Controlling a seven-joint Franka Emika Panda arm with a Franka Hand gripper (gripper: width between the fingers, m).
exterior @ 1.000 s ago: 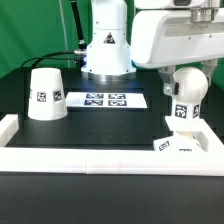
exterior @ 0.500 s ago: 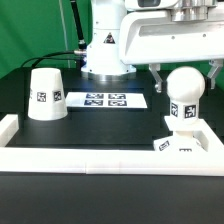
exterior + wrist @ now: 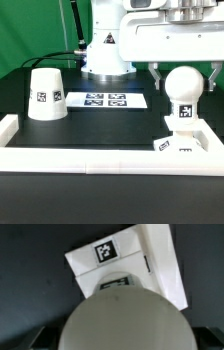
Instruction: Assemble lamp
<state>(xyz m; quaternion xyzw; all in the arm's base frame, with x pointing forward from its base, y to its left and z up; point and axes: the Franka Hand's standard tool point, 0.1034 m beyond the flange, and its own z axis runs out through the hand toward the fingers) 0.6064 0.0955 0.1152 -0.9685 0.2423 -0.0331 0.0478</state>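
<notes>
Bulb stands upright on the flat square base, at the exterior view's right, close to the white rail that borders the black table. Above it hangs the gripper, its fingers spread to either side of the bulb and gripping it. The shade sits wide end down, well apart at the left, beside the marker board.

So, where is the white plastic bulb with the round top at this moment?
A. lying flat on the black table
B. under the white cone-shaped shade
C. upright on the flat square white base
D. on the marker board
C: the bulb stands upright on the base, apart from the shade.
</notes>
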